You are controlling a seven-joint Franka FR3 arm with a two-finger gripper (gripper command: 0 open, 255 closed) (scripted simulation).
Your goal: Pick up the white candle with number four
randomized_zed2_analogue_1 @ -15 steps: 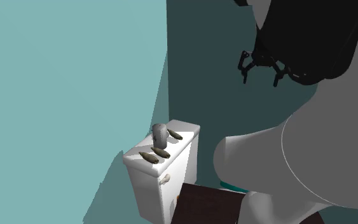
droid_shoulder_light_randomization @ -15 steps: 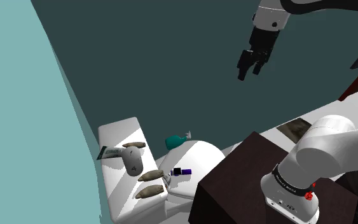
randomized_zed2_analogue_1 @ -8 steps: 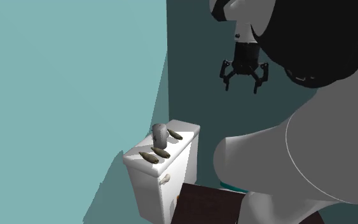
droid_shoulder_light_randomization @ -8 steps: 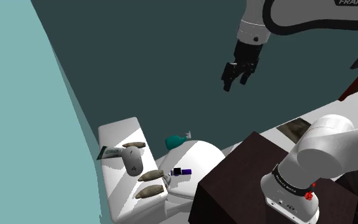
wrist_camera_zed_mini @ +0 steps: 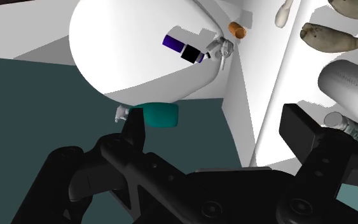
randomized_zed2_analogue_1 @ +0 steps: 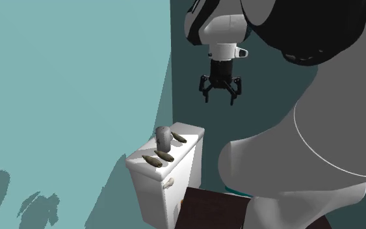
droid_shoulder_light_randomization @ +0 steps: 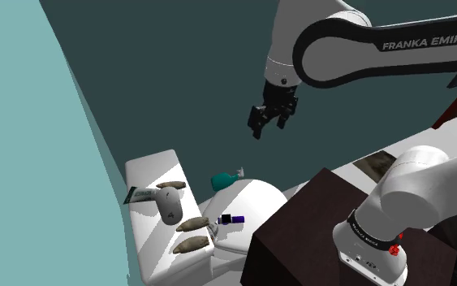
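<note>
- Candle (droid_shoulder_light_randomization: 170, 206): pale grey-white, round-topped, standing upright on the toilet tank lid (droid_shoulder_light_randomization: 150, 169); the mark on its face is too small to read
- Neighbours crowd it: brown oblong lumps (droid_shoulder_light_randomization: 192, 223) lie near it on the lid, and a flat tube (droid_shoulder_light_randomization: 140, 195) lies just beside it on the wall side
- Pincer (randomized_zed2_analogue_1: 220, 96) hangs high above the toilet, well apart from the candle, its fingers spread and holding nothing; the wrist view looks down past the white seat cover (wrist_camera_zed_mini: 139, 51) towards the tank
- Likely handling: light and stiff, with smooth curved sides that could slip from a shallow pinch; wax may dent or chip under a hard squeeze
- Best hold, as I judge it: come down from above and close across the middle of the body, below the dome, with the fingers turned into the gaps between the lumps and the tube
</note>
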